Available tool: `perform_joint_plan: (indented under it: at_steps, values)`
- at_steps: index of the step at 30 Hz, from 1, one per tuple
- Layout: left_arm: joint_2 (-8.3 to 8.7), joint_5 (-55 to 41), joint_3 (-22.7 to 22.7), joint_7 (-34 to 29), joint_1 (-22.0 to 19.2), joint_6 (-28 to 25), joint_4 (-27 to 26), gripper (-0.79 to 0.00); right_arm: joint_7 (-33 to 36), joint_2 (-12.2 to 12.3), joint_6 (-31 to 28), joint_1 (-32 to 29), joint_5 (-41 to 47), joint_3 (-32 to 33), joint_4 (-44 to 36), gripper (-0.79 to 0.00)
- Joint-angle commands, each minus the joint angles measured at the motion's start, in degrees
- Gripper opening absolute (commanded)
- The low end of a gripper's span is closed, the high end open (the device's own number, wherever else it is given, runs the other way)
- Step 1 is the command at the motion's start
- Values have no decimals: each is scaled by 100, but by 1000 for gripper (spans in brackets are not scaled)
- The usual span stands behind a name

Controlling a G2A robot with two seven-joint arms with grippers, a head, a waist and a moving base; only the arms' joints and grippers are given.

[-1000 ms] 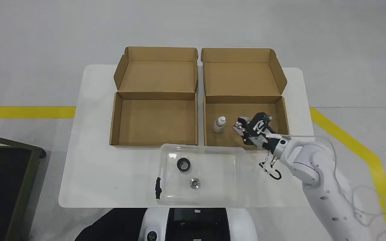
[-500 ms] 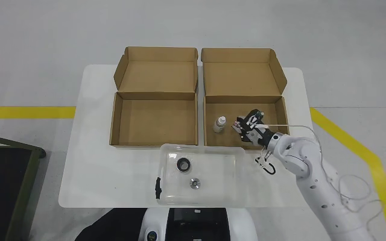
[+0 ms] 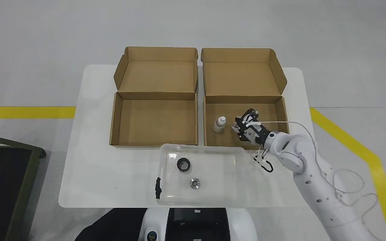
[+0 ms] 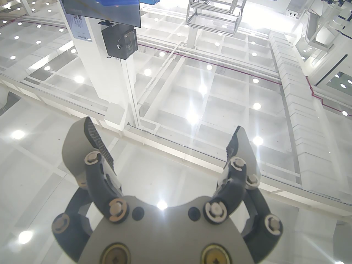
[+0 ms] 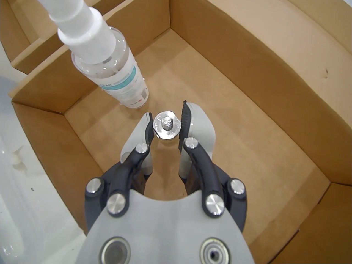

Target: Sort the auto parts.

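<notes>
Fingers of the right gripper are opening around a small round silver metal part, resting inside the right brown cardboard box just beside an upright clear spray bottle. The left gripper is held spread wide and empty. A black ring is seen in the near clear plastic tray.

light: bright, even overhead | glare: starburst ceiling lamps | shadows: soft | edges: wide-angle bowing
</notes>
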Motion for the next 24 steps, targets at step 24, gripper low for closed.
perform_joint_plan:
  at_steps: [24]
  values:
    - [0,0,0,0,0,0,0,0,416,169,-227,-601,-35,790,-1652,-443]
